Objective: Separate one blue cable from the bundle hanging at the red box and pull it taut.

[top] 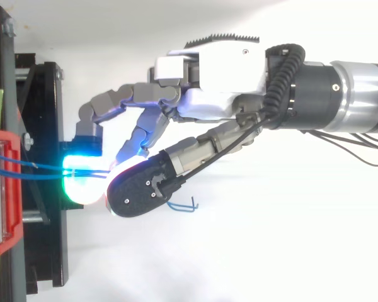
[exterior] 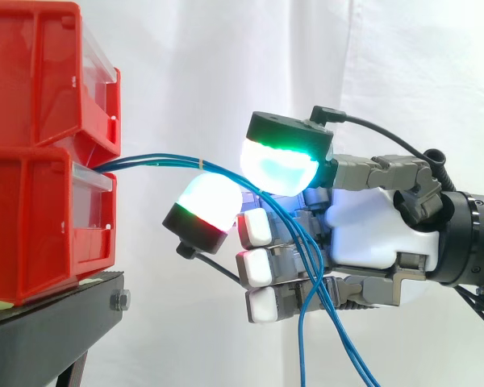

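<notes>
Blue cables [exterior: 153, 160] run level from the red bins [exterior: 32, 201] at left, rightward to the hand [exterior: 371, 230]. Two glowing pads [exterior: 278, 165] pinch them. Past the pinch they droop in front of the palm. Other fingers curled.

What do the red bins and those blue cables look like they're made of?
The red bins: likely molded plastic, glossy, with ribbed walls and clear front panels. The blue cables: thin wire, probably in smooth plastic insulation, since they bend in soft curves.
</notes>
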Robot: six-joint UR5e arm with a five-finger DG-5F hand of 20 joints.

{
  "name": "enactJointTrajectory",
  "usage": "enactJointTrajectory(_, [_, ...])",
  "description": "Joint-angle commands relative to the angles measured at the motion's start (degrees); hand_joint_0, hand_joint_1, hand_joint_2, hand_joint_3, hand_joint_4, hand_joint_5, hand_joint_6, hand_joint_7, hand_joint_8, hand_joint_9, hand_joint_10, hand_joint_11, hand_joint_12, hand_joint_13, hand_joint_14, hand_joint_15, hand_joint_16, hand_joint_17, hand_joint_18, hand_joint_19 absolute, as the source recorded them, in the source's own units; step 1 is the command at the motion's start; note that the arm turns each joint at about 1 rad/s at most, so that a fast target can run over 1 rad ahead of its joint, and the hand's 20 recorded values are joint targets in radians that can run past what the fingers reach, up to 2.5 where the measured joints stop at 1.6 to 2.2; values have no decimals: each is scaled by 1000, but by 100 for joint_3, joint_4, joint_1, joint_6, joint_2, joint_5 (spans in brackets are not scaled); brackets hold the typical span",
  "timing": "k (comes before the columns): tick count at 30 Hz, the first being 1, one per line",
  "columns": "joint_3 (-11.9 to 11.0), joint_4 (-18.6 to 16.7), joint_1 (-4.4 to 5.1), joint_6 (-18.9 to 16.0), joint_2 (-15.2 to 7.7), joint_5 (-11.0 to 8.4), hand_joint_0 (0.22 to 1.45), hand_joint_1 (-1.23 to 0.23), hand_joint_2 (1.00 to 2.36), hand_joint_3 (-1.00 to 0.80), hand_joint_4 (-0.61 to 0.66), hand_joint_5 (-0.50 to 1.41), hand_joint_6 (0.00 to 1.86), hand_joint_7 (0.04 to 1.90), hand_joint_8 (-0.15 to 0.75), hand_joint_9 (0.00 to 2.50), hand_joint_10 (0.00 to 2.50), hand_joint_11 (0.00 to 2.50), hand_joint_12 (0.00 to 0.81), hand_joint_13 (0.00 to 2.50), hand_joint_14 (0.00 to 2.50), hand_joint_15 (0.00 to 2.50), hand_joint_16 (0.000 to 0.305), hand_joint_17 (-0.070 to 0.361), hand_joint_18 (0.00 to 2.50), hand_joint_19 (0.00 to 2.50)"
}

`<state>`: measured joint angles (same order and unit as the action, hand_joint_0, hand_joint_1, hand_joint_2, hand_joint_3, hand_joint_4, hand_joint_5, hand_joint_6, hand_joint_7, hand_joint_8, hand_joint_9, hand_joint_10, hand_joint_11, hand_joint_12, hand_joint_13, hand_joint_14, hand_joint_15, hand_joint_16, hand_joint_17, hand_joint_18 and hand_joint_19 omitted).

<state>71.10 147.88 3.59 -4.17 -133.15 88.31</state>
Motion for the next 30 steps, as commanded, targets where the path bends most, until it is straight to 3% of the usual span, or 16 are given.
enactJointTrajectory(1, [0,4,10,12,0,-7,724,-679,1021,-152,258,-118,503,1167,351,1044,13,497,333,1040,14,414,33,74,867,363])
enactJointTrajectory(5, [0,4,19,21,0,-16,673,-711,1016,-302,260,-115,503,1190,352,1063,14,511,333,1062,15,426,33,74,887,360])
enactJointTrajectory(14, [0,4,19,21,0,-16,633,-576,1009,-397,252,-110,503,1168,358,1092,14,509,336,1082,15,444,34,76,885,377])
enactJointTrajectory(20, [0,4,28,30,0,-16,654,-497,1015,-298,240,-119,504,1064,346,1081,15,484,342,1062,15,436,36,80,868,365])
enactJointTrajectory(30, [0,30,36,30,0,-33,710,-660,1019,-70,257,-116,503,1093,362,1102,14,495,343,1088,16,428,35,79,878,366])
